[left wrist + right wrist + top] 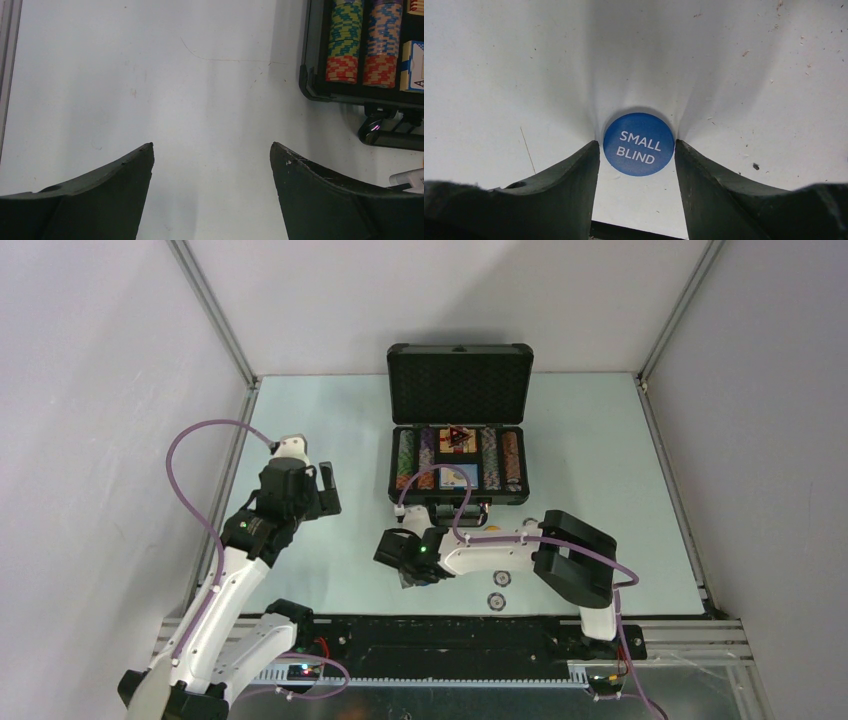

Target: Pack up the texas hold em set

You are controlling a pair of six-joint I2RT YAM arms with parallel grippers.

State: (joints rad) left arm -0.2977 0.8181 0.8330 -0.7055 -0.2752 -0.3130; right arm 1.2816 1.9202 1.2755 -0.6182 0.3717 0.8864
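Note:
The dark briefcase (458, 380) lies open at the table's middle back, with rows of striped poker chips (405, 460) and cards inside; its corner with chips (345, 45) shows in the left wrist view. My right gripper (405, 568) points down in front of the case. Its fingertips (636, 145) press both sides of a round blue button marked SMALL BLIND (639, 144), which lies low over the table. My left gripper (325, 488) hangs open and empty (211, 145) over bare table left of the case.
Two round white buttons (500, 578) (494, 601) lie on the table near the front edge, under the right arm. The case's handle (385, 135) sticks out toward me. Grey walls close in the table on three sides.

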